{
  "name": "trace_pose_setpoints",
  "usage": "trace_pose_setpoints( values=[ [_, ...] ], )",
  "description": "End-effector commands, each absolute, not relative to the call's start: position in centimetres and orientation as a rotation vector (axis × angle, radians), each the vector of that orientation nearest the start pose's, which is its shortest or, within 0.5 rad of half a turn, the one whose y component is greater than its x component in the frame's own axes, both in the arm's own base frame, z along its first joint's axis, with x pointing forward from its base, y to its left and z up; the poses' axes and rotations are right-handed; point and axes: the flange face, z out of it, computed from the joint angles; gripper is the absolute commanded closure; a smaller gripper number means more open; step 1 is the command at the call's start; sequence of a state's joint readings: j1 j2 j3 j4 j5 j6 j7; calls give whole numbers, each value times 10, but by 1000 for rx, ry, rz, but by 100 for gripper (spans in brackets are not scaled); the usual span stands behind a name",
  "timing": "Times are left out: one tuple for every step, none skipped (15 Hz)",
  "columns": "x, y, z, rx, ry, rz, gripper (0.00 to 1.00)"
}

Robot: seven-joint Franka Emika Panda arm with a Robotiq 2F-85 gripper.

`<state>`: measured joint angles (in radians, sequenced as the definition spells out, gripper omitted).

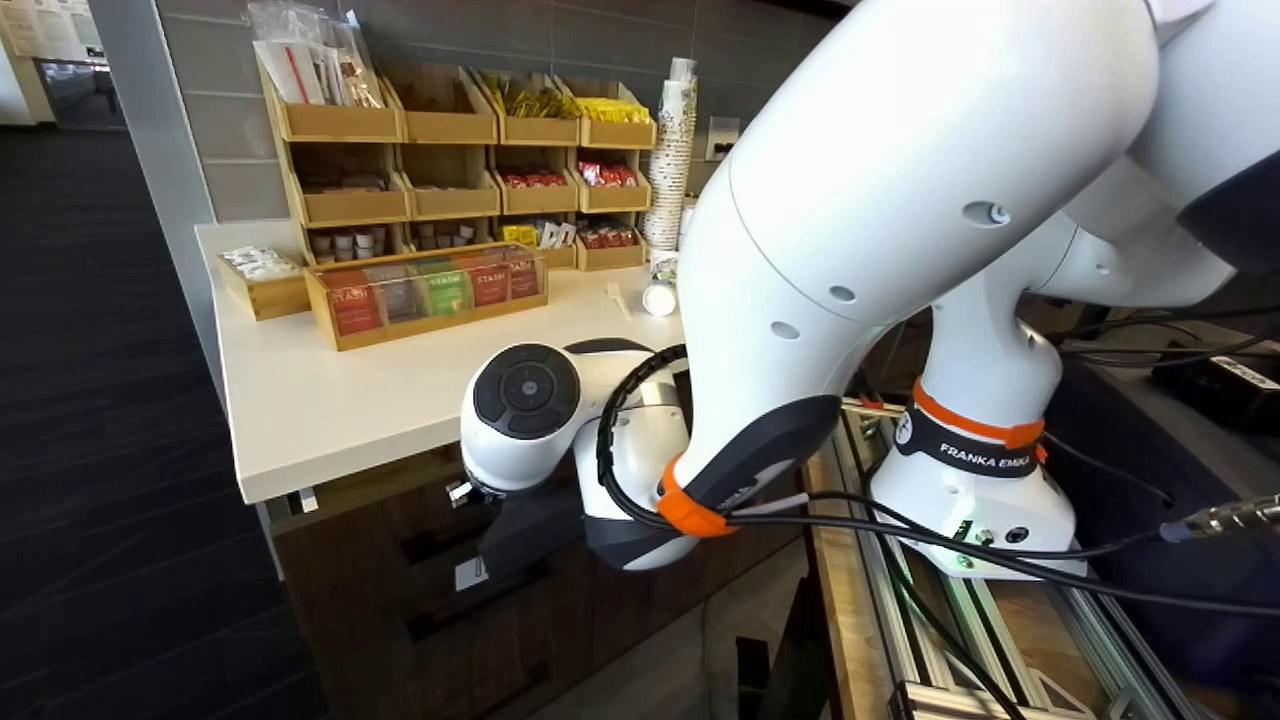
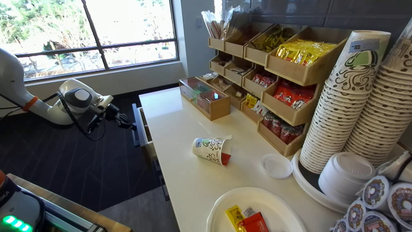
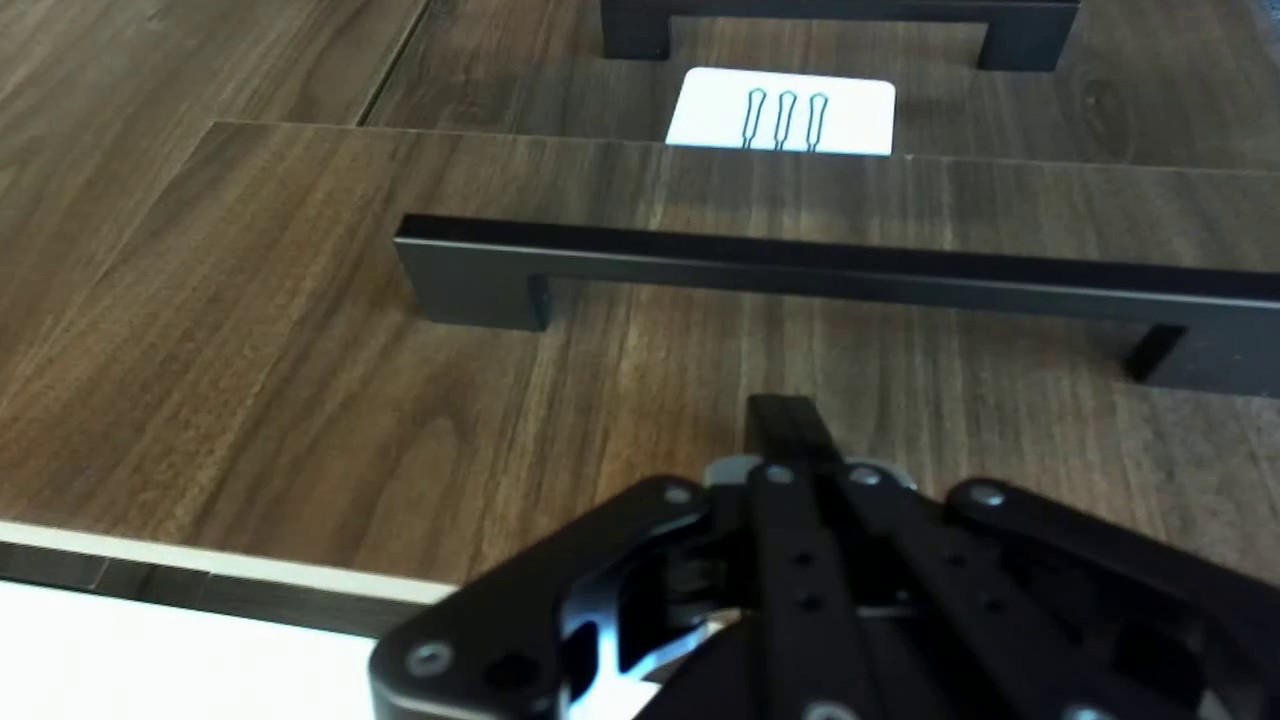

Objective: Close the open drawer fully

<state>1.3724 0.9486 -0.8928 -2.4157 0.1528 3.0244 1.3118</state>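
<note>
A closed black claw faces the flat-fronted, wood-grained drawer

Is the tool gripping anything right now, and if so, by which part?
Nothing is held: the tool is shut, its tips at the front of the drawer, clear of the handle.

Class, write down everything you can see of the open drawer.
The drawer has a flat front that looks like dark brown wood with streaky grain, a pale edge and a squared black handle. It stands partly open, jutting from under the white counter, with white showing just behind the front. Its contents can't be made out. The shut claw points at the front, between handle and pale edge; its tip appears to touch there, though contact isn't certain.
</note>
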Motion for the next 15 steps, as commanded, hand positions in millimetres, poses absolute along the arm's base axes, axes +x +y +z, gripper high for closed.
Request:
trace_pose_setpoints(
  values=[
    [458, 139, 95, -3152, 1253, -968, 100],
    [463, 133, 90, -3145, 1268, -1059, 100],
    [467, 130, 87, -3117, 1279, -1087, 100],
    [473, 128, 82, -3089, 1285, -1131, 100],
    [475, 126, 78, -3076, 1298, -1150, 100],
    [478, 122, 73, -3068, 1311, -1170, 100],
    [480, 119, 70, -3057, 1318, -1193, 100],
    [483, 116, 68, -3047, 1313, -1240, 100],
    [487, 114, 67, -3029, 1313, -1285, 100],
    [490, 112, 67, -3004, 1329, -1312, 100],
    [493, 110, 67, -2984, 1331, -1352, 100],
    [496, 108, 67, -2966, 1321, -1401, 100],
    [498, 105, 66, -2958, 1335, -1415, 100],
    [498, 103, 64, -2956, 1362, -1405, 100],
    [497, 104, 63, -2967, 1401, -1361, 100]
  ],
)
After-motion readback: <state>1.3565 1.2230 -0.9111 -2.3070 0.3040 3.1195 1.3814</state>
